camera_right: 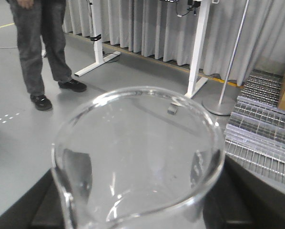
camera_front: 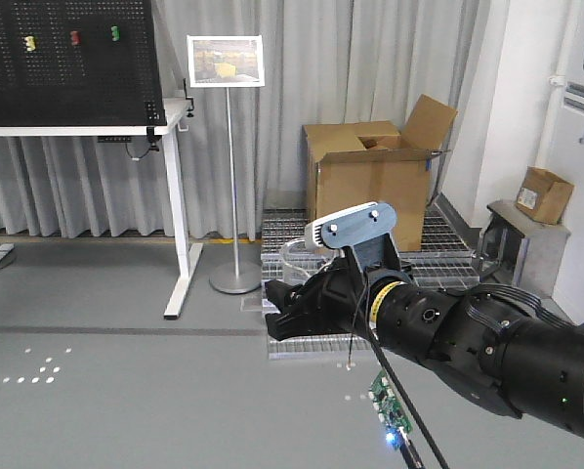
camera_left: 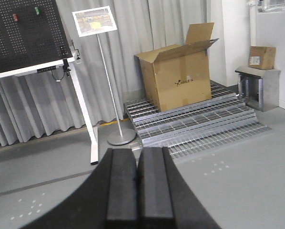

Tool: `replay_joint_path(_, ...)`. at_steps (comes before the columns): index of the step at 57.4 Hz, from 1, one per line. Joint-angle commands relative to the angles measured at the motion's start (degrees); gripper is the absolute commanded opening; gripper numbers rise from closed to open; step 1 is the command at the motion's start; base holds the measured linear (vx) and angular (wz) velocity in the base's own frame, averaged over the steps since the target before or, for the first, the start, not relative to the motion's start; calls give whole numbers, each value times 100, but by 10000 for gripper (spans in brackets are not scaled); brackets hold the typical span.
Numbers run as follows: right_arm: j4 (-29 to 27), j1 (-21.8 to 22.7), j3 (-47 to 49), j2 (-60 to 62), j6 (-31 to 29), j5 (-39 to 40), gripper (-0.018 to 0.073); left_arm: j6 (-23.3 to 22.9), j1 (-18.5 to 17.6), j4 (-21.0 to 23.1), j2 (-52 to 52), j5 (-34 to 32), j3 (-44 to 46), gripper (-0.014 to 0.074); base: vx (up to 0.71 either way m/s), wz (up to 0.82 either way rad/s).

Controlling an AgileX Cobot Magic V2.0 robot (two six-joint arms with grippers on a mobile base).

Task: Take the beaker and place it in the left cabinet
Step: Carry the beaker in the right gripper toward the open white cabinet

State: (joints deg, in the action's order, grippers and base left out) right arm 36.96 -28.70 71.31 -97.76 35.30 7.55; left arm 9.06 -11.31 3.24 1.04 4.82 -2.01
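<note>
The beaker [camera_right: 137, 157] is clear glass and fills the right wrist view, its rim and spout toward the camera. My right gripper [camera_right: 140, 210] is shut on it, with dark fingers [camera_right: 42, 205] showing on both sides. In the front view the right arm reaches in from the right, and the right gripper [camera_front: 284, 308] holds the beaker [camera_front: 298, 256] in the air above the grey floor. My left gripper [camera_left: 137, 152] is shut and empty, with its two pads pressed together. The left cabinet is out of view.
A white-legged table with a black pegboard [camera_front: 67, 59] stands at the left. A sign stand [camera_front: 229, 176] is beside it. A cardboard box [camera_front: 370, 181] sits on metal grating steps [camera_left: 204, 124]. A small box on a metal stand [camera_front: 541, 195] is at the right. A person's legs [camera_right: 42, 47] stand at the left.
</note>
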Motion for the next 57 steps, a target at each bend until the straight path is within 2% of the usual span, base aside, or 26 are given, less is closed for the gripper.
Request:
replay_joint_path(1, -7, 18, 202, 272, -30, 370, 208, -14, -32, 27, 61, -482, 151, -6, 63, -3)
replay_joint_path(57, -7, 18, 202, 272, -30, 385, 208, -14, -32, 27, 61, -482, 151, -6, 58, -1)
